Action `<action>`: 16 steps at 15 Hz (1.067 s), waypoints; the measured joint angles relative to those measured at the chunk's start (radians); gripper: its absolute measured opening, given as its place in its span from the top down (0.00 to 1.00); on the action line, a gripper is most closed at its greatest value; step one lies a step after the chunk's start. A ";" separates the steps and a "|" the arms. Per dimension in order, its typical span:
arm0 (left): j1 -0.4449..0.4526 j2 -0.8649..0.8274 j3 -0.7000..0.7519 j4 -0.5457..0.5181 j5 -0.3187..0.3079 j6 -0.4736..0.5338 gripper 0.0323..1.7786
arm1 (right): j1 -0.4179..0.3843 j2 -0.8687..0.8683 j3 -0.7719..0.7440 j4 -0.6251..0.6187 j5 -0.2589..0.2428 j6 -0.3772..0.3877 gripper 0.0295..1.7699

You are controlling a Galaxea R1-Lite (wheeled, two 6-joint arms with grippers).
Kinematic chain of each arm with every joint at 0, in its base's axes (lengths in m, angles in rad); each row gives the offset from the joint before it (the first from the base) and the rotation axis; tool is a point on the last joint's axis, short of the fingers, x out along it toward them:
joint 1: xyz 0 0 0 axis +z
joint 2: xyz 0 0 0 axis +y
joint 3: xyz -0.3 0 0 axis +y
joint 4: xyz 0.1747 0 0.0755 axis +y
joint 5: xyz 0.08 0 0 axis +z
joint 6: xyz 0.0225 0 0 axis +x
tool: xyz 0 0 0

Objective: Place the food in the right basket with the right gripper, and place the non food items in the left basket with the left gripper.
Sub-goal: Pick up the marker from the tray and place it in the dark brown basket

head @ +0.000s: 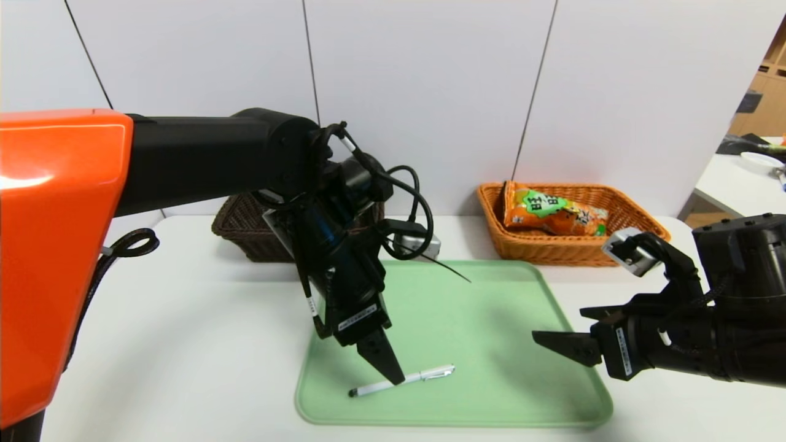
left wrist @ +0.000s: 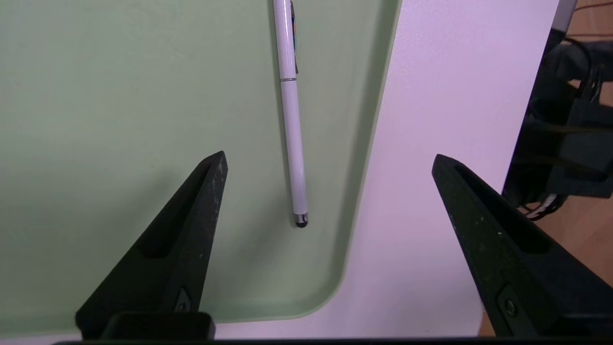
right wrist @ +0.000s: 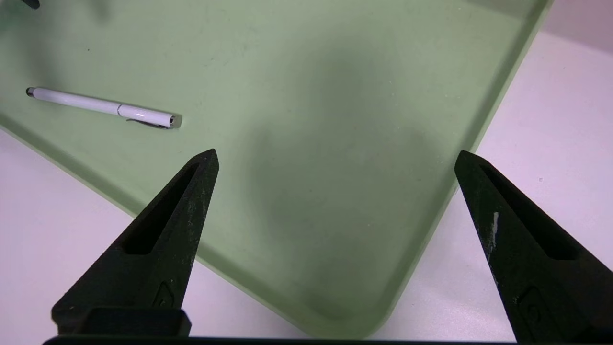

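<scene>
On the white tabletop (head: 184, 344) before you, a pale green tray (head: 491, 344) fills the centre. Behind it, against the wall, stand two wicker baskets: the dark brown left basket (head: 242, 236), mostly hidden by the arm with the orange shell, and the orange-tan right basket (head: 632, 218). The orange snack bag (head: 552, 215) already lies inside the right basket, so you can judge the food half of the job done.

Next in size, the left claw (left wrist: 330, 165) hangs over the near left part of the tray, pointing steeply down, its jaws spread wide and grasping nothing. The right claw (right wrist: 335, 160) waits low over the tray's right edge, jaws also spread and empty.

Smallest of all, a white pen (head: 402, 380) with a dark rubber tip lies flat on the tray near its front rim. In the left wrist view its tip end sits between the spread fingertips, further down than they reach.

The step in hand appears to be picking up the pen with the left claw. Your next move calls for lowering until the thin barrel sits between the tips, closing squarely across it, then carrying it to the dark basket. Such a slim, round barrel may roll or slip.
</scene>
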 joint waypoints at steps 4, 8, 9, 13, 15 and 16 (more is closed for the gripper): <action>-0.073 -0.028 0.004 -0.003 0.108 -0.281 0.10 | 0.000 0.001 0.000 0.000 0.000 -0.001 0.04; -0.136 -0.038 0.033 -0.048 0.184 -0.478 0.08 | 0.000 0.001 0.000 -0.002 0.000 -0.002 0.04; -0.142 -0.042 0.063 -0.086 0.193 -0.480 0.07 | 0.000 0.001 0.002 -0.002 0.000 -0.001 0.04; -0.168 -0.075 0.256 -0.328 0.272 -0.436 0.06 | -0.003 -0.001 0.005 -0.002 0.000 -0.001 0.04; -0.174 -0.094 0.332 -0.426 0.284 -0.352 0.06 | -0.003 -0.002 0.006 -0.002 0.000 -0.002 0.04; -0.175 -0.100 0.347 -0.431 0.285 -0.336 0.06 | -0.003 -0.002 0.006 -0.002 0.000 -0.001 0.04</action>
